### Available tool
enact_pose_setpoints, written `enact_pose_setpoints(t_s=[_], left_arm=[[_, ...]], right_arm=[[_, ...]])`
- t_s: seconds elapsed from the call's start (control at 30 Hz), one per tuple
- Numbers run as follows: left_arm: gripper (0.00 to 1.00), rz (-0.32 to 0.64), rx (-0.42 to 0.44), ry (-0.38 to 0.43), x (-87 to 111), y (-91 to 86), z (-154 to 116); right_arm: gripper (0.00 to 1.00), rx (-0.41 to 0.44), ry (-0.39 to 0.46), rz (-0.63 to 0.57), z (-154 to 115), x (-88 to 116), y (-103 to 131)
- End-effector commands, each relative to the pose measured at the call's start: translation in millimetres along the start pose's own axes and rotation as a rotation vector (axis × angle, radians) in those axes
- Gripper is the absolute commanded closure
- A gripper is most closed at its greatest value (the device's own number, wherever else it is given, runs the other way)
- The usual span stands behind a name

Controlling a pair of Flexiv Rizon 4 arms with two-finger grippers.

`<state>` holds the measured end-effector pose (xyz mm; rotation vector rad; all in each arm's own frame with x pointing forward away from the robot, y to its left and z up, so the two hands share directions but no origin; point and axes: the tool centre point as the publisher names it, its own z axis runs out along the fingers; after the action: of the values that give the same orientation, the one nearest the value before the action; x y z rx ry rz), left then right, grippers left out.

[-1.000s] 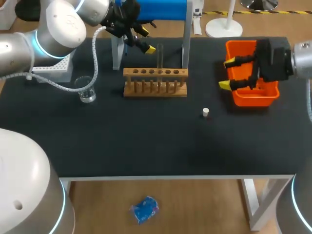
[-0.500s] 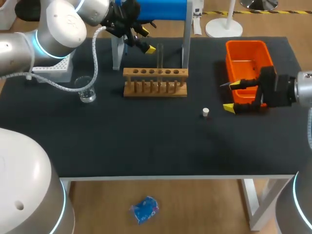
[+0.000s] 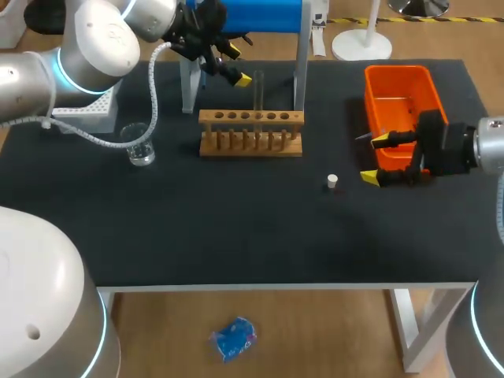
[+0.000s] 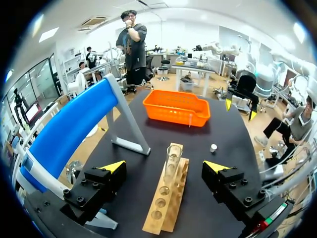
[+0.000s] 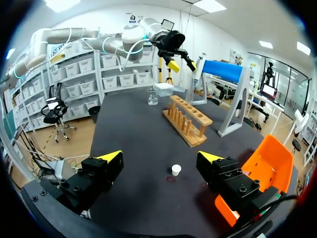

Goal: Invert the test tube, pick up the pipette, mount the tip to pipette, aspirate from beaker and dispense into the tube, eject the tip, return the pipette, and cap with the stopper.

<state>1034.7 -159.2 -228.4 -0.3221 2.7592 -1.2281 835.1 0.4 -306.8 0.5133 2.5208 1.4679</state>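
Note:
A clear test tube [image 3: 258, 93] stands upright in the wooden rack [image 3: 250, 134]. My left gripper [image 3: 239, 64] hangs open just left of the tube's top; in the left wrist view the tube [image 4: 173, 158] stands ahead between the fingers of the gripper [image 4: 165, 166], untouched. The small white stopper [image 3: 332, 181] lies on the black table. My right gripper [image 3: 375, 158] is open to the stopper's right, at the orange bin's front corner. In the right wrist view the stopper [image 5: 176, 169] lies ahead of the gripper [image 5: 158, 157]. A glass beaker [image 3: 140, 146] stands at the left. A pipette lies in the orange bin, its tip sticking out.
An orange bin [image 3: 402, 98] sits at the back right. A blue-topped stand [image 3: 260, 16] rises behind the rack on grey legs. A white box [image 3: 83, 114] sits behind the beaker, partly hidden by my left arm.
My right gripper has come off the orange bin toward the table's front, nearer the stopper, still open. The left arm has not moved.

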Motion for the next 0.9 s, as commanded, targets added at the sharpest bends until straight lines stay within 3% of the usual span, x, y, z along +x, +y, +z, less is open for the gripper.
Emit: enact_pose_setpoints(t_s=[0.03, 0.9], left_arm=[[0.0, 0.002, 0.004, 0.001, -0.2, 1.2, 0], [0.0, 0.002, 0.004, 0.001, -0.2, 1.2, 0]], right_arm=[[0.0, 0.004, -0.006, 0.018, 10, -1, -8], [0.0, 0.095, -0.038, 0.078, 52, -6, -52]])
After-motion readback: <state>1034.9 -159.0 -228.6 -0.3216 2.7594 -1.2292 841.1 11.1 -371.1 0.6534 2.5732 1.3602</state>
